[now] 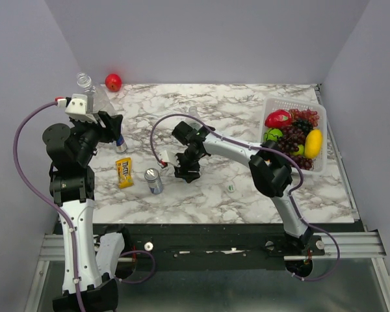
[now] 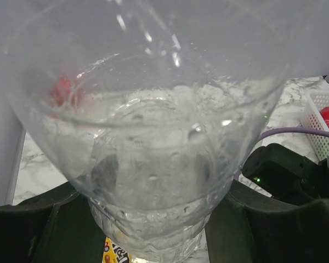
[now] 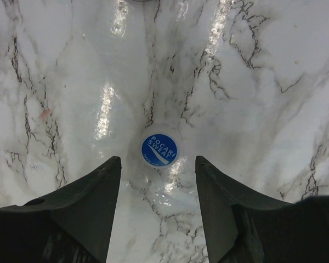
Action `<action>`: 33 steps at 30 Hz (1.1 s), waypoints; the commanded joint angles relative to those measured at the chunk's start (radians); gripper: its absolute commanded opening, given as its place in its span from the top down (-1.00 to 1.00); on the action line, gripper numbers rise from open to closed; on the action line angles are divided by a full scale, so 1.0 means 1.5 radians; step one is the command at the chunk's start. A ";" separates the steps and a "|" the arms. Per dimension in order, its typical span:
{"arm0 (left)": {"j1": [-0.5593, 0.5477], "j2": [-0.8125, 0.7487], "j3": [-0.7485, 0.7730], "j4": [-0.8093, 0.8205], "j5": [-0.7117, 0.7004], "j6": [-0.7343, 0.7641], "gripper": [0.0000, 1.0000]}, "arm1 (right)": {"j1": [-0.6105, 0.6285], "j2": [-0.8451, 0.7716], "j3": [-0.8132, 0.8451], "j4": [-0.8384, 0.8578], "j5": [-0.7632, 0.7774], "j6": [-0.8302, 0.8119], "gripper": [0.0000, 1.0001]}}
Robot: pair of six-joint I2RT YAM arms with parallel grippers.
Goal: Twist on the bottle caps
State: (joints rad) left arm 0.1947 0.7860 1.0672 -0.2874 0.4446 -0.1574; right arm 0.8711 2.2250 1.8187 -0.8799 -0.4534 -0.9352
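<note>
- Top view: your left gripper [image 1: 102, 116], at upper left, is clenched on a clear bottle [image 1: 86, 83] that tilts beside the red apple [image 1: 113, 82]. Your right gripper [image 1: 185, 171] points down at mid-table. A loose white cap [image 1: 231, 187] lies to its lower right.
- Left wrist view: the bottle fills the frame, pinched between both fingers [image 2: 44, 224].
- Right wrist view: the blue and white cap [image 3: 159, 149] sits at centre frame, between released fingers that stand clear of it on either side.

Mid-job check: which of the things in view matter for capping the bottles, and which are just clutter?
Job: clear bottle, blue-topped cap, small white cap.
Clutter: can, second can, yellow candy packet, red round object, fruit basket.
</note>
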 commanded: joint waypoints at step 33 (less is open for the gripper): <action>0.007 0.002 -0.036 0.009 -0.002 -0.006 1.00 | 0.026 0.032 -0.009 0.048 0.041 0.026 -0.07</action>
State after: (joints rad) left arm 0.1970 0.7906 1.0286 -0.2886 0.4438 -0.1589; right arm 0.9024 2.2498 1.8252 -0.8291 -0.4221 -0.8986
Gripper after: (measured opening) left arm 0.659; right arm 0.537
